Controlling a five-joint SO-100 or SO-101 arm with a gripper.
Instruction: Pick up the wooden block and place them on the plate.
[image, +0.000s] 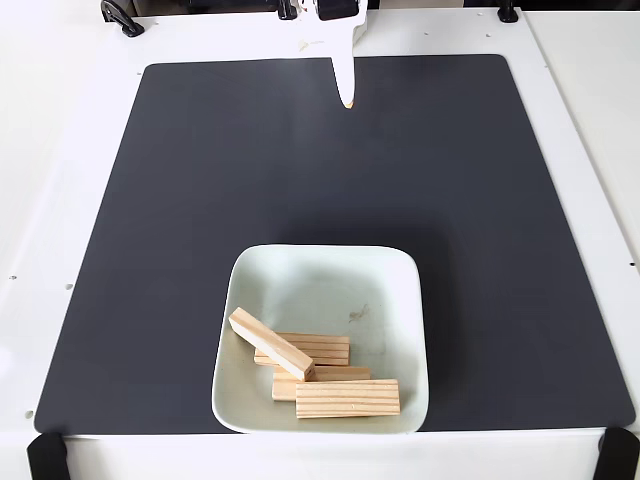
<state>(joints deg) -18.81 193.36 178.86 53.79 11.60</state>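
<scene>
Already all four small light-tan wooden blocks lie inside the large square pale mint-white plate, so the step in hand looks like a clean retreat and nothing more. Going from left to right in the fixed view: the tilted wooden block leans across the pile at the plate's lower left; beneath it a flat block and another lie stacked; the front block rests nearest the lower rim, reaching furthest right. Well apart, at the top of the dark grey rectangular mat, the white gripper hangs with its tip pointing down; I cannot tell whether its fingers are apart or together. Doing it well probably means holding the arm away from the plate, since the leaning block could slide if nudged.
</scene>
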